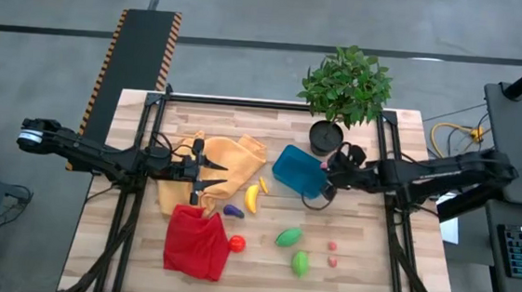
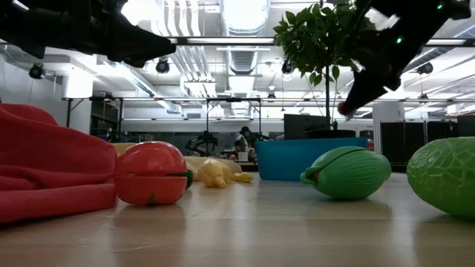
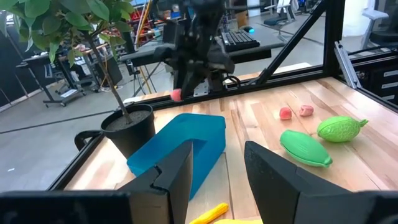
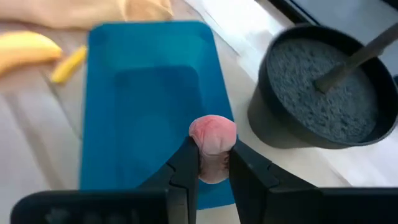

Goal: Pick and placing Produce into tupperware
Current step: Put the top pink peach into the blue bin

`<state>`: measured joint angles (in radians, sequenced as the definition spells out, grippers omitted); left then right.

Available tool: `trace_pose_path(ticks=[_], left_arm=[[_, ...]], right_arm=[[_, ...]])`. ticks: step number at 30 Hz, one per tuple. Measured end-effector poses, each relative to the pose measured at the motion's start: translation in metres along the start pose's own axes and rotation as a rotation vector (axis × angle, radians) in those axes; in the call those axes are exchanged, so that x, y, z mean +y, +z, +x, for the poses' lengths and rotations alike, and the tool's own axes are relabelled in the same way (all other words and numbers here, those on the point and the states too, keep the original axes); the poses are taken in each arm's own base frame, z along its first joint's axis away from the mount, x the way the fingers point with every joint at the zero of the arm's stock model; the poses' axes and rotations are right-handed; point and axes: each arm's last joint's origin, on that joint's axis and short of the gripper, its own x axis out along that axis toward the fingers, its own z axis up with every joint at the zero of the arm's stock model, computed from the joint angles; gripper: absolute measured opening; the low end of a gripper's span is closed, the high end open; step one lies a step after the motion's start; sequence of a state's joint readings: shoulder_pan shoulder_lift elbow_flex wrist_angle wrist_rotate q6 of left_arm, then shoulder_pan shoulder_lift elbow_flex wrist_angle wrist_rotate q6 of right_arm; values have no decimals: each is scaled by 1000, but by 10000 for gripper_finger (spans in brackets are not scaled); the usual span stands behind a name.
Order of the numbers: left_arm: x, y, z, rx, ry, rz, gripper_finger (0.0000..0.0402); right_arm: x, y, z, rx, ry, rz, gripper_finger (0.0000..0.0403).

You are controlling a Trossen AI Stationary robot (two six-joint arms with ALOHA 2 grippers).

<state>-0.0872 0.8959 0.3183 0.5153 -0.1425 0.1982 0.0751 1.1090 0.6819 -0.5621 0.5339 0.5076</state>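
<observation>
1. Right gripper [image 4: 212, 163] clenched on a small pink produce piece [image 4: 212, 138], held in the air above the near edge of the blue tupperware [image 4: 149, 93]; black plant pot [image 4: 323, 87] just beside it.
2. Tupperware looks empty inside; banana [image 1: 251, 197], purple piece [image 1: 232, 211], red round one [image 1: 236, 244], two green ovals [image 1: 288, 237] and two pink bits [image 1: 332, 248] lie on the table [image 1: 362, 285].
3. To do it well: carry the piece toward the container's middle, lower before letting go so it cannot bounce out; keep clear of the pot.
4. Left gripper [image 3: 217, 171] waits over the yellow-orange cloth [image 1: 232, 158], fingers parted, holding nothing.
</observation>
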Motion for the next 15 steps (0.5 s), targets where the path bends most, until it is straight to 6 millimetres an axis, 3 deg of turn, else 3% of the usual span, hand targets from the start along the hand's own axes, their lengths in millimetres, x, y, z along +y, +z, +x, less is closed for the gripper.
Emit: trace_pose_path(ticks=[15], left_arm=[[0, 0, 0, 0, 0, 0, 132]], right_arm=[[11, -10, 36, 146, -62, -96, 64]])
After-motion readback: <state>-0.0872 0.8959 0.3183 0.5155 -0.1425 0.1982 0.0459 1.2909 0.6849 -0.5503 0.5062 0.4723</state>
